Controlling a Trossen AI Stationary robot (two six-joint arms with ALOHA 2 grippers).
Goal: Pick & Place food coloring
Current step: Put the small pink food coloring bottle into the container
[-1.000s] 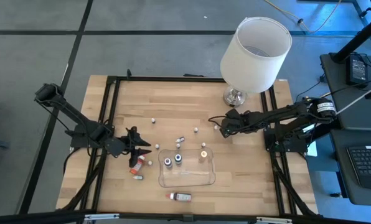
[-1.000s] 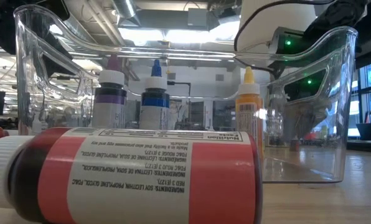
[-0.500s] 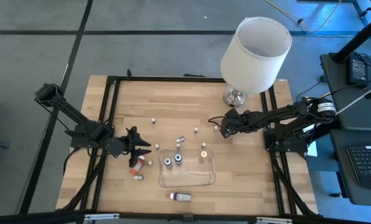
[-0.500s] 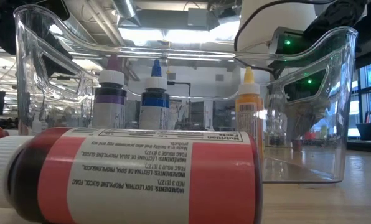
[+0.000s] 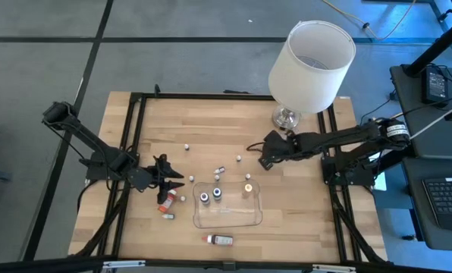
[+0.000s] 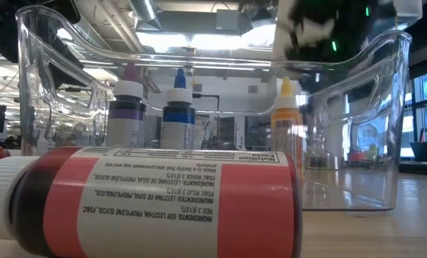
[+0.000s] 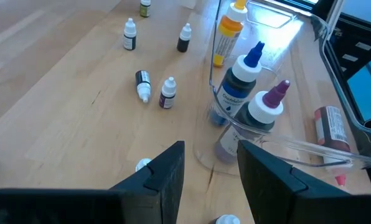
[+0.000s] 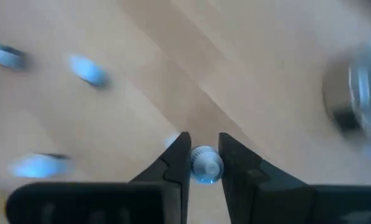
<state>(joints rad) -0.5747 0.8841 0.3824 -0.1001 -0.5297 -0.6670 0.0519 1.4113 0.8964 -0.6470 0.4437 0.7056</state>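
Three food coloring bottles, purple, blue and orange, stand upright in the clear tray. Tiny bottles stand or lie scattered on the wooden table to the tray's far side. One red bottle lies on its side by the near edge, another by my left gripper. That gripper waits open left of the tray with nothing between its fingers. My right gripper, far right of the tray, is shut on a tiny white-capped bottle. My right gripper pinches the tiny bottle between its two fingers. Only the bottle's white cap shows between them, end on toward the wrist camera. The fingers slant down from the table's right side. Whether the bottle is clear of the table I cannot tell.
A lamp with a white shade on a metal foot stands at the far right, just behind my right arm. A black frame borders the tabletop. Tiny white-capped bottles are near my left gripper.
My right gripper has gone a little toward the table's left edge and has risen; in the low view it now shows higher and blurred. My left arm and the bottles in the tray have kept still.
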